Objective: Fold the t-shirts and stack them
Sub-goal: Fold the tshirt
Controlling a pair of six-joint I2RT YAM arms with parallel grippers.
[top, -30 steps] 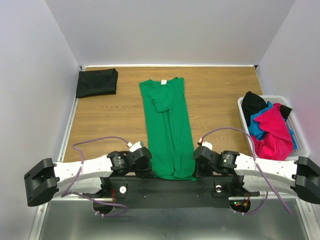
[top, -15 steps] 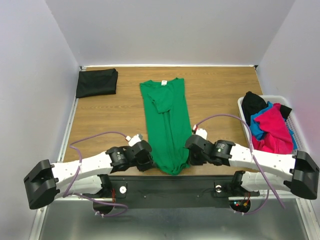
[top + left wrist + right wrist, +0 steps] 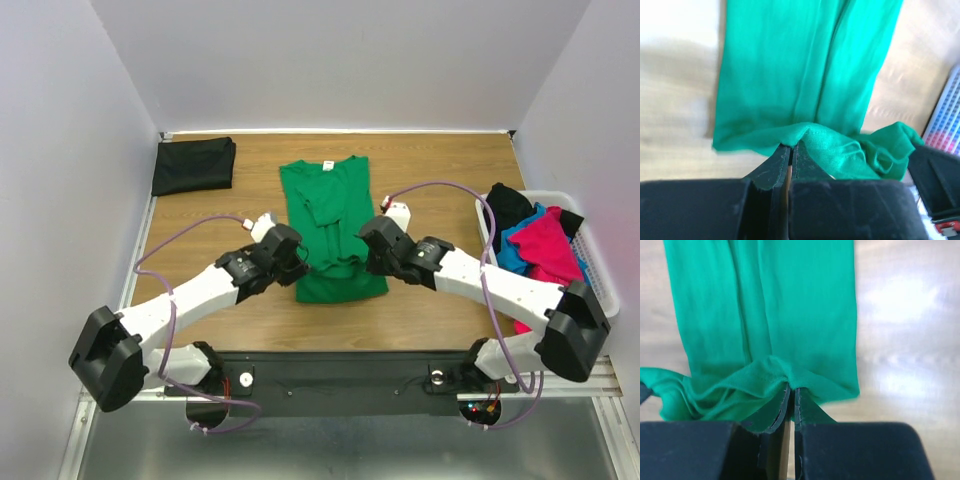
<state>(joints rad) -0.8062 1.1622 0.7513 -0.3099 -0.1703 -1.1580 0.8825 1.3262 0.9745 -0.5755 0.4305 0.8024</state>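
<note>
The green t-shirt [image 3: 335,215] has had its near hem drawn up toward its chest, lying doubled over on the middle of the bench [image 3: 440,170]. The left fingers [image 3: 767,170] and right fingers [image 3: 771,416] each clamp that raised hem.

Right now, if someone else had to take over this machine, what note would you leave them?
The left gripper is shut on one hem corner of the green t-shirt. The right gripper is shut on the other corner.
Green t-shirt: folded narrow, mid-table, hem held over its middle.
Done: a folded black t-shirt at the far left corner.
Left: lay the hem down, finish and stack it, then fold the magenta tee, blue tee and black tee in the white basket.
</note>
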